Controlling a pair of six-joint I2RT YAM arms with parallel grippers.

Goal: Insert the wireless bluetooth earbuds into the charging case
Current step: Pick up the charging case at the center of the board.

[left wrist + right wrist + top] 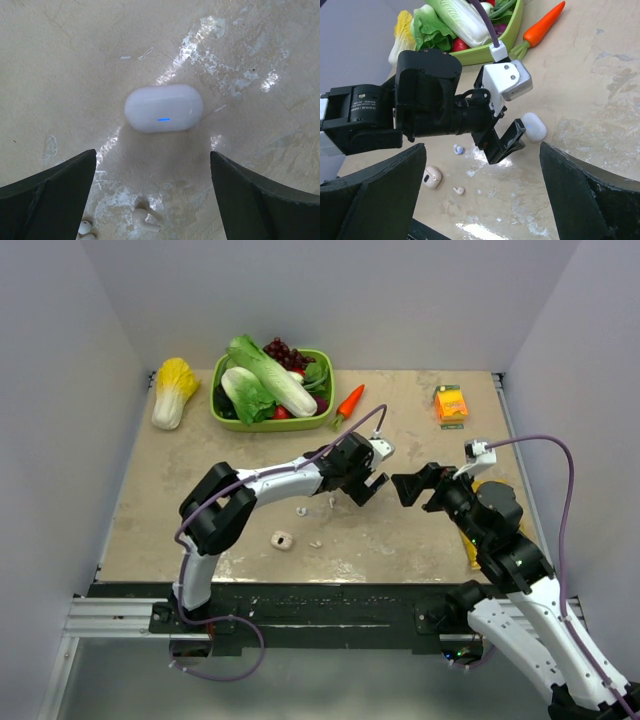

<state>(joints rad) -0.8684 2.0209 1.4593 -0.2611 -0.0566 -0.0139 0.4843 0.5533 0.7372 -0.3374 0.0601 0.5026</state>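
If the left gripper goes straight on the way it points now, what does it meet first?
Most likely the white rounded capsule with a blue light, lying on the table ahead of the open left gripper; depth is hard to judge.

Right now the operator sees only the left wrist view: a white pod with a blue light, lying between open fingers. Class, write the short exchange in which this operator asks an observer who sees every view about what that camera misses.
Operator: Is the white pod the only case-like thing here?
Observer: No. A cream case with a dark hollow lies left of the left gripper, nearer the robot's side.
Operator: Where is the other arm?
Observer: The right gripper hangs open and empty just to the right of yours, facing it.
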